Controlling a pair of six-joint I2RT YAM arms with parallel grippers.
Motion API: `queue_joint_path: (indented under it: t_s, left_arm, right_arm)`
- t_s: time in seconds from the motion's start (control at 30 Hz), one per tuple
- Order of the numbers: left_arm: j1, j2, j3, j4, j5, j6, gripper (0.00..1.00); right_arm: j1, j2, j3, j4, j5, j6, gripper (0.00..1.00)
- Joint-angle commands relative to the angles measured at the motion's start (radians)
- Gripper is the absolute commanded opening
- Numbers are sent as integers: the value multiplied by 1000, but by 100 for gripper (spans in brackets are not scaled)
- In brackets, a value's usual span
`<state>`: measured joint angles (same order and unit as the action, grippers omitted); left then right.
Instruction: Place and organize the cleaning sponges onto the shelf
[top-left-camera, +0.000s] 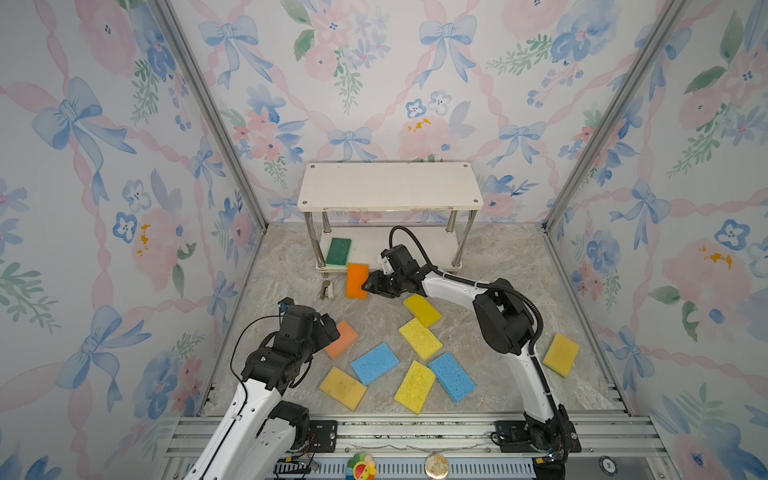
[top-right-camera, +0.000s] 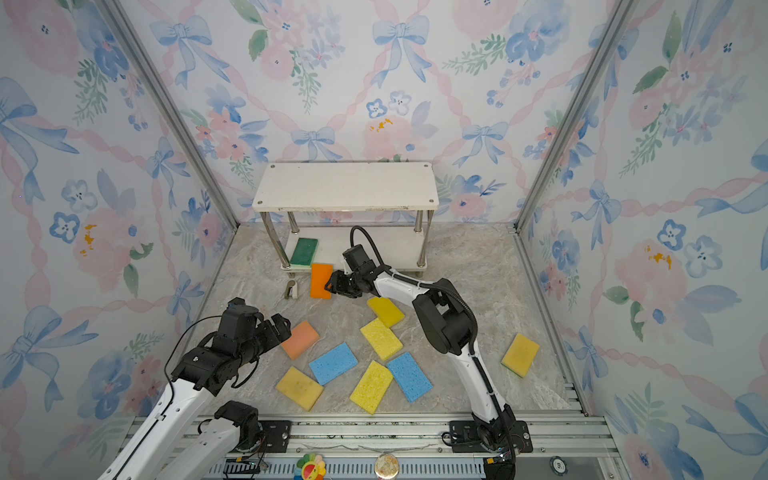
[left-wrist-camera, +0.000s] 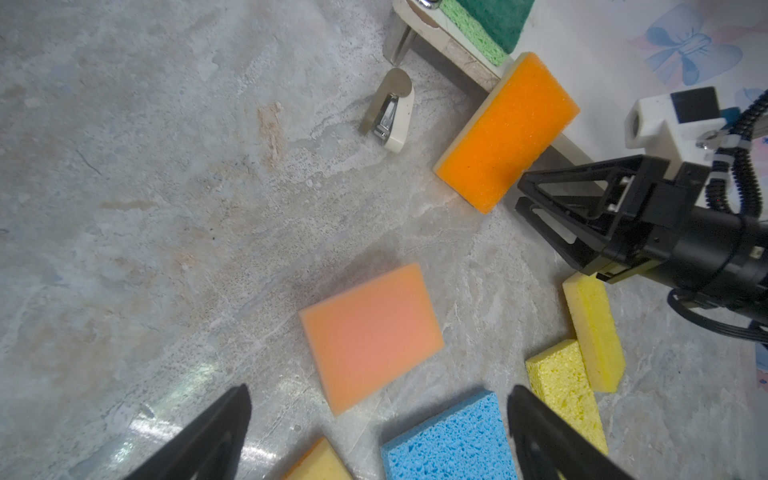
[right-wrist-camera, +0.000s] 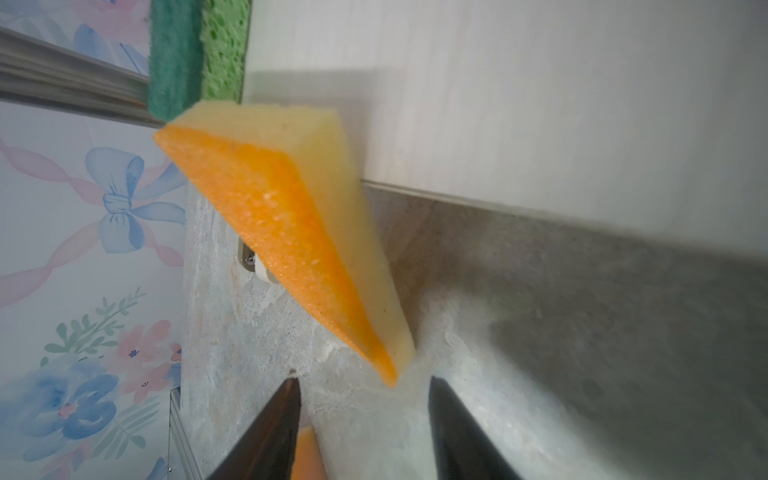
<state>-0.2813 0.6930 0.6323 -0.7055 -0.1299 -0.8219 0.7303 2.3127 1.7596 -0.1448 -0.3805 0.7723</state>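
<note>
The shelf (top-left-camera: 390, 187) (top-right-camera: 345, 187) stands at the back wall. A dark green sponge (top-left-camera: 338, 252) (top-right-camera: 304, 252) lies at the left end of its lower board. An orange sponge (top-left-camera: 356, 281) (top-right-camera: 321, 281) (left-wrist-camera: 505, 129) (right-wrist-camera: 291, 232) leans tilted against that board's front edge, its low end on the floor. My right gripper (top-left-camera: 368, 286) (top-right-camera: 330, 286) (right-wrist-camera: 362, 379) is open, its tips just short of the sponge's near corner. My left gripper (top-left-camera: 332, 328) (top-right-camera: 284, 324) (left-wrist-camera: 379, 390) hangs wide open and empty over a peach sponge (top-left-camera: 343, 338) (left-wrist-camera: 370, 336).
Two blue sponges (top-left-camera: 375, 362) (top-left-camera: 452, 376) and several yellow ones (top-left-camera: 420, 338) (top-left-camera: 343, 387) lie scattered on the marbled floor; one yellow sponge (top-left-camera: 561, 354) lies apart at the right. A small beige and metal clip-like object (top-left-camera: 327, 289) (left-wrist-camera: 390, 110) lies left of the orange sponge.
</note>
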Motion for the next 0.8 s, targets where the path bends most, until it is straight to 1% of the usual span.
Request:
queue_joint_path:
  t_s: [0.0,0.3,0.43,0.5,0.63,0.67,0.77]
  left_arm:
    - [0,3,13,-25,12,29,98]
    - [1,14,11,-27,13,36,98]
    - [1,20,13,-27,11,41,98]
    - [1,21,14,-27,9,42,98]
    - [1,22,12,-27,7,42,98]
    - [1,23,14,-27,6,44,98]
    - [2,20,14,-27,3,44,98]
  right_arm:
    - [10,28,41,21,11,-19,52]
    - [13,89,95,65,-5,-7,49]
    - [11,111,120,65,0,-3,44]
    - [8,115,122,69,4,-2,38]
    - [6,103,118,76,3,0,17]
    - [6,92,111,78,3,-1,14]
    - [2,52,92,73,9,-4,12]
